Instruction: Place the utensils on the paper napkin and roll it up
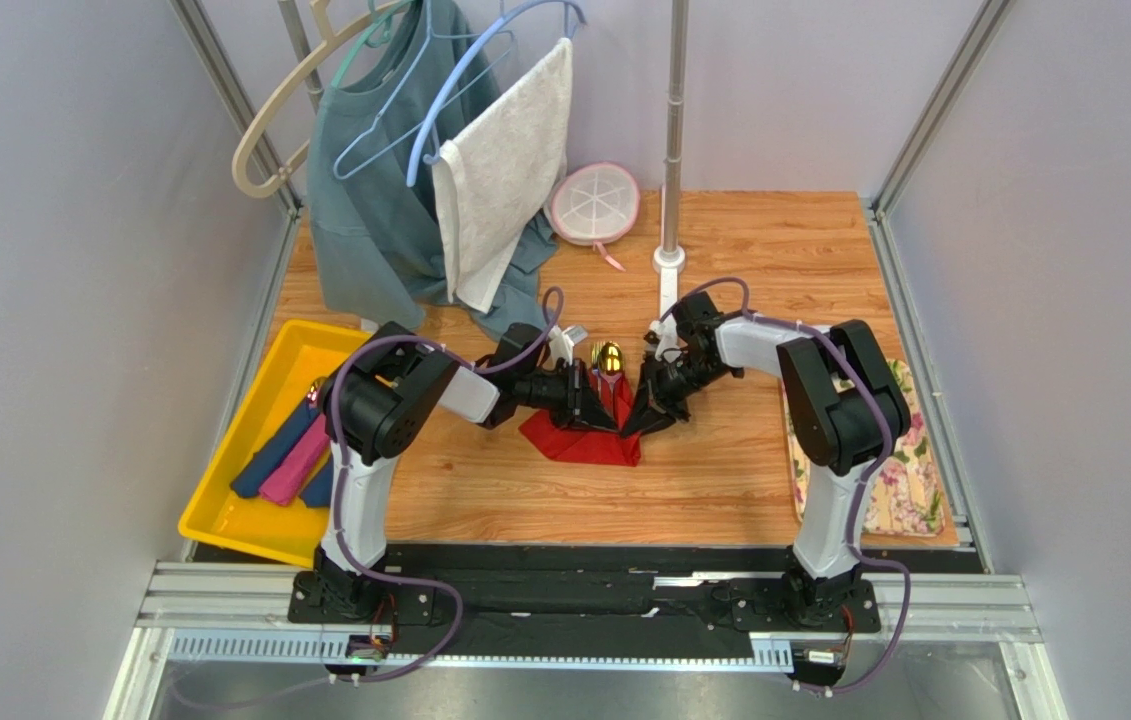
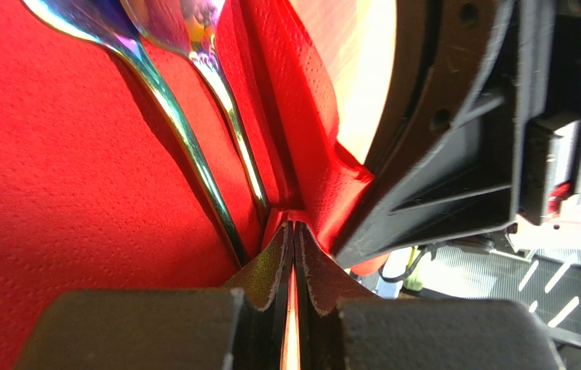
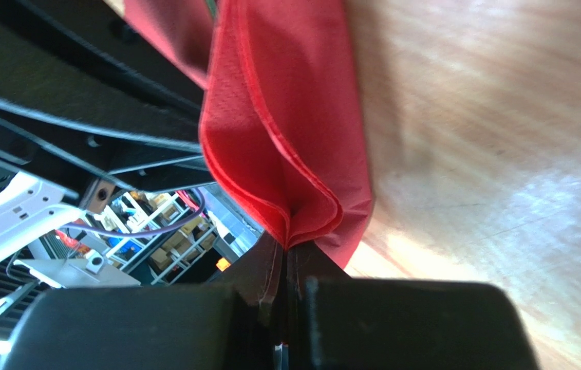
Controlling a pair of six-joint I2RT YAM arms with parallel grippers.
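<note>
Two shiny utensils (image 2: 179,135) lie on the red paper napkin (image 2: 62,169) mid-table; I see my left gripper (image 2: 293,231) and right gripper (image 3: 285,250) each pinching a raised napkin fold.

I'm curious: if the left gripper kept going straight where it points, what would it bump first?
The red paper napkin: the left gripper is shut on its raised fold. Just past that, probably the utensils' handle ends, though depth is unclear.

Black-jointed arms (image 1: 376,408) with white links (image 1: 358,503) and looping purple cables (image 1: 406,344).
</note>
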